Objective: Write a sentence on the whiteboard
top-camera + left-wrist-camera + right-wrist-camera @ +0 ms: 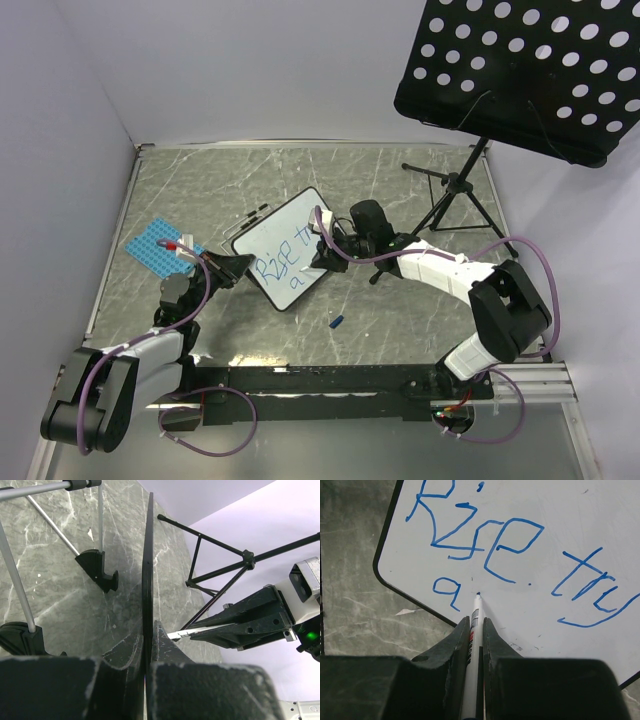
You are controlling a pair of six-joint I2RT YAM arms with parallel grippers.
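**Grip.** My right gripper (476, 626) is clenched on the marker (474, 614). The marker's long axis runs straight up the right wrist frame from bottom centre.

**Contact.** The tip (478, 594) appears to meet the whiteboard (555, 525) just to the frame-right of the lone "a" (445, 591).

**Work.** The sentence (485, 535) fills the upper half of that frame. "Rise" sits upper left and "try" at right, with the second line just begun at lower left.

**Judgement.** The next stroke should run toward frame-right along the second line. Bare board lies there, between the tip and the lower edge.

**Support.** My left gripper (148, 632) is clamped on the board's rim, which shows edge-on up the centre of the left wrist frame.

**Location.** In the top view the board sits mid-frame, tilted on a diagonal between both arms. The right arm is the one at the writing.
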